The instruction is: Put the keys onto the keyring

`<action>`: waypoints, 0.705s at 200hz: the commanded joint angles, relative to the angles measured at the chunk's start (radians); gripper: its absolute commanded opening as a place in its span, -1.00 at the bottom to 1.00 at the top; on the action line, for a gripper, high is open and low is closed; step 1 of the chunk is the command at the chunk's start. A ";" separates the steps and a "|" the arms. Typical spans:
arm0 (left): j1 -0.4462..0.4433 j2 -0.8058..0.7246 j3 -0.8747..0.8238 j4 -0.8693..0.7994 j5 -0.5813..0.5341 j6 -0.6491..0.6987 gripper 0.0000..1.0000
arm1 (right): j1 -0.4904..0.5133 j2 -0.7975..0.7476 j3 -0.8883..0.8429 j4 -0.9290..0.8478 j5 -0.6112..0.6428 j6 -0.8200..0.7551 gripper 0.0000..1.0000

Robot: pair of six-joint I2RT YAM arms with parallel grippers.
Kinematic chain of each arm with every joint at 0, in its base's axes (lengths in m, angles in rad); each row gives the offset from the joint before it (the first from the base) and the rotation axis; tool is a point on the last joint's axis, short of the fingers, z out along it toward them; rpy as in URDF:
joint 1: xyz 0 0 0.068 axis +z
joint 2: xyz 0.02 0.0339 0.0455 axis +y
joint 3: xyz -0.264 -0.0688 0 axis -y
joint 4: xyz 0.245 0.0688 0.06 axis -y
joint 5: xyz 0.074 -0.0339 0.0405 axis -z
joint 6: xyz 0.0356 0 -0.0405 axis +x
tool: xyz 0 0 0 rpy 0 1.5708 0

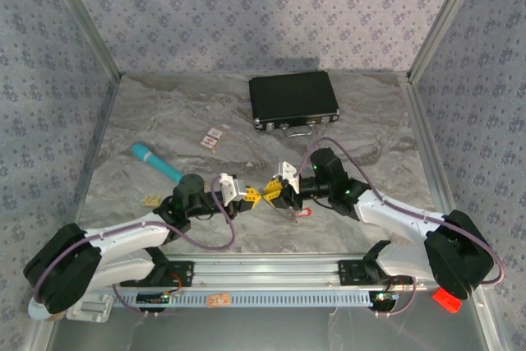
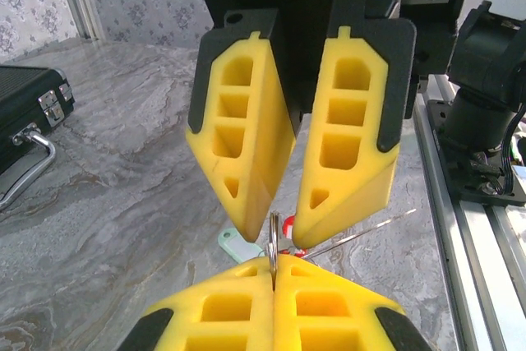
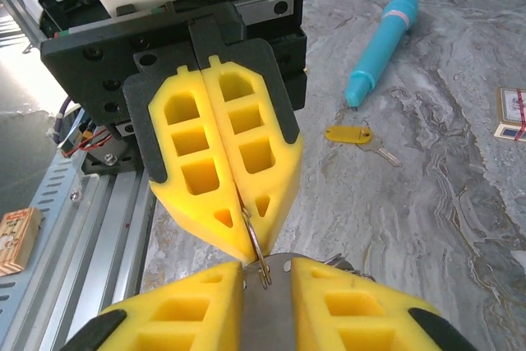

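Note:
My left gripper and right gripper meet tip to tip over the middle of the table. The left gripper is shut on the silvery keyring, which stands edge-on between its yellow fingers. A red tag lies on the table beyond the ring. My right gripper is closing on a flat grey metal piece that looks like a key, and the keyring touches its top edge. One yellow-headed key lies loose on the table, left of the left arm.
A teal stick lies at the left and a black case at the back. Small cards sit between them. A pale green tag lies under the grippers. The metal rail runs along the near edge.

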 commanded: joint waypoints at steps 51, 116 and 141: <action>-0.008 -0.017 0.000 0.026 0.008 -0.009 -0.88 | 0.017 0.016 0.078 -0.082 -0.015 -0.039 -1.00; -0.007 -0.042 0.022 -0.038 0.004 0.018 -0.78 | 0.085 0.036 0.176 -0.304 0.084 -0.166 -1.00; -0.007 -0.060 0.018 -0.055 0.001 0.026 -0.89 | 0.085 0.036 0.178 -0.328 0.096 -0.177 -1.00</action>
